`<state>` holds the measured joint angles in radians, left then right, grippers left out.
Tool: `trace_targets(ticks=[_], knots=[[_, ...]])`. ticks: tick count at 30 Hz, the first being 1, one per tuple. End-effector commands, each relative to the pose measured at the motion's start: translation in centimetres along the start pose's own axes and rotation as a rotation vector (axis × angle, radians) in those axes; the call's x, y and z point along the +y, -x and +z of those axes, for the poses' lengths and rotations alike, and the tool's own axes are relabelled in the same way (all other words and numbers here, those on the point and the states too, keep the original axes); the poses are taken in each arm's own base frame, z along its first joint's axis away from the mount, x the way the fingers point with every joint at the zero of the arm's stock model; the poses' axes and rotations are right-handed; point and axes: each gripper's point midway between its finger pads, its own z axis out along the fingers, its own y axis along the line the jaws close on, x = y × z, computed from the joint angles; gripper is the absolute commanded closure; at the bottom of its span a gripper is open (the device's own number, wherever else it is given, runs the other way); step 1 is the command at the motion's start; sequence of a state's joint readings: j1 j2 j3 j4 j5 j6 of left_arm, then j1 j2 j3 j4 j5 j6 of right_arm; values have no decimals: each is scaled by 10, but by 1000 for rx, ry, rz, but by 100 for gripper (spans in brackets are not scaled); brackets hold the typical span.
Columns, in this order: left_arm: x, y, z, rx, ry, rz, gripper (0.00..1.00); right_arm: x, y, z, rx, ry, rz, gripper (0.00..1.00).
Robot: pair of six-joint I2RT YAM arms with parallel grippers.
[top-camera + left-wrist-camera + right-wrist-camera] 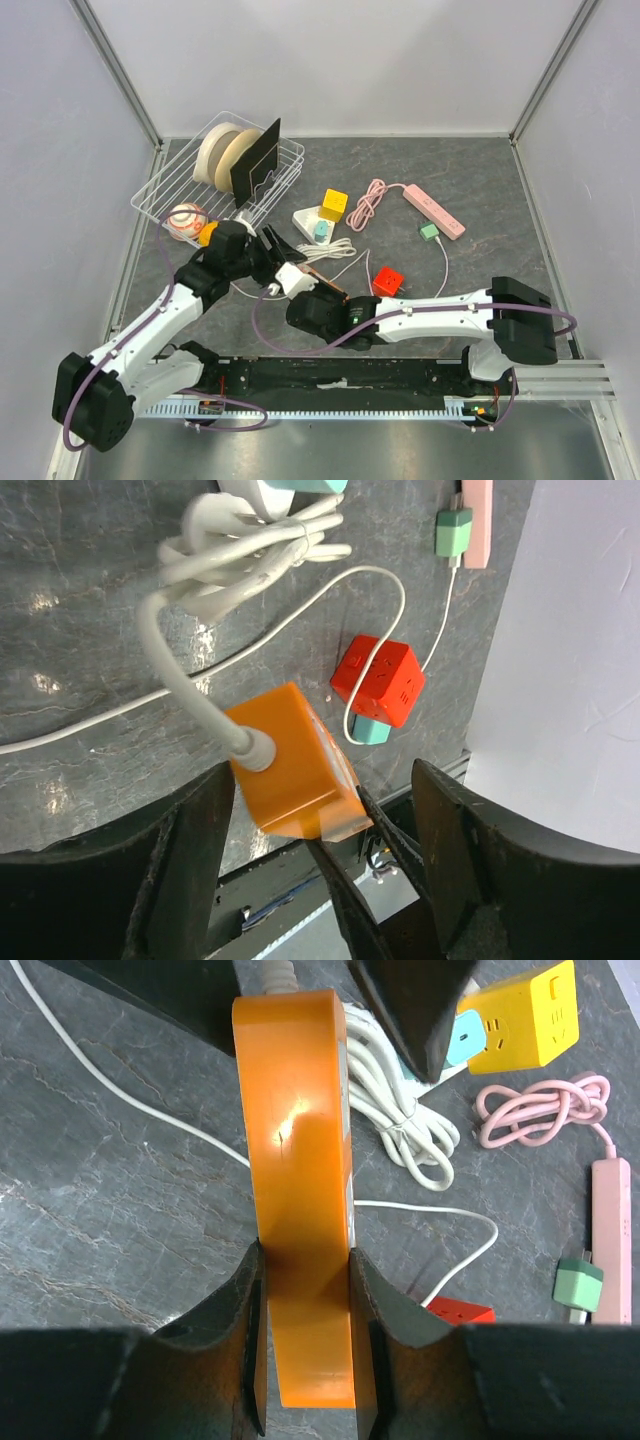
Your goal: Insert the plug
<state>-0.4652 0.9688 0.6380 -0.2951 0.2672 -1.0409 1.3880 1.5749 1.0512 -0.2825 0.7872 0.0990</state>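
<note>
An orange socket block (295, 1160) is clamped between my right gripper's (300, 1330) two fingers, a little above the table. A white cable (165, 660) comes out of one end of the orange block (290, 770). My left gripper (325, 850) is open, its fingers (200, 860) wide apart on either side of the block and not closed on it. In the top view the left gripper (283, 260) and right gripper (322, 300) meet at the table's near middle, with the orange block between them.
A red socket cube (388, 281) lies just right of the grippers. A yellow cube (333, 205), a white coiled cable (325, 250), a pink power strip (434, 211) and a green plug (429, 231) lie behind. A wire rack (165, 195) stands back left.
</note>
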Motion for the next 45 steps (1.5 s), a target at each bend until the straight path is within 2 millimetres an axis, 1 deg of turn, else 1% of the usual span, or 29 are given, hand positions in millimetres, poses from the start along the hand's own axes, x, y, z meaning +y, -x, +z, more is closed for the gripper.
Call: trace_targets(ticks=[1,4,8,11,14,15,16,17,18,20,21,22,23,24,25,26,27,28,29,30,31,32,33,34,36,37,38,41,45], knots=[[-3,-7,11,11,1,-18,25,-4,33,-3,-77,-70,31,100],[6,-12,16,10,36,-15,27,0,31,-1,-70,-68,27,100],[24,-15,20,-2,77,-51,28,4,25,-2,-65,-61,10,100],[30,-20,25,13,90,-59,36,9,20,-2,-58,-57,2,100],[33,-23,28,23,96,-57,56,14,19,-1,-57,-54,2,100],[32,-23,29,23,93,-51,70,15,18,-1,-55,-55,1,100],[29,-22,29,19,79,-40,78,16,18,-1,-55,-49,7,100],[30,-22,29,16,77,-25,86,16,16,-1,-53,-46,11,95],[30,-21,29,13,72,-14,98,17,15,-1,-51,-38,14,81],[28,-20,31,5,44,38,98,23,18,-6,-57,18,35,66],[28,-20,32,3,37,54,98,22,16,-9,-52,32,44,52],[26,-21,33,9,16,73,98,27,14,-10,-40,93,69,45],[25,-20,35,-1,-14,114,98,21,18,-17,-49,131,121,40],[23,-20,36,-3,-31,127,98,18,19,-21,-52,163,158,32],[19,-24,37,18,-68,144,98,7,20,-19,-47,187,205,26],[12,-23,38,8,-130,183,98,7,21,-30,-56,286,259,22],[10,-24,39,15,-147,187,98,3,20,-33,-56,321,291,16],[5,-28,40,33,-183,199,98,-15,18,-29,-54,312,340,13],[3,-30,40,41,-213,214,98,-15,17,-41,-66,406,374,9],[-8,-27,39,26,-268,231,98,-22,15,-41,-69,429,405,6],[-11,-30,40,41,-289,235,98,-40,11,-35,-64,412,452,5],[-12,-31,42,51,-303,246,98,-47,5,-38,-68,425,473,5],[-16,-31,44,54,-323,260,98,-47,2,-40,-63,457,487,4],[-16,-33,46,70,-325,264,98,-58,-4,-35,-55,440,511,3],[-15,-36,54,106,-326,279,98,-57,-16,-33,-28,471,530,3],[-16,-40,55,130,-340,285,98,-62,-23,-28,-10,466,551,4],[-15,-40,58,139,-337,283,98,-60,-32,-24,15,468,558,4],[-2,-45,66,164,-302,286,98,-63,-44,-17,51,446,594,4],[23,-55,73,205,-231,295,98,-73,-55,-12,72,398,636,5]])
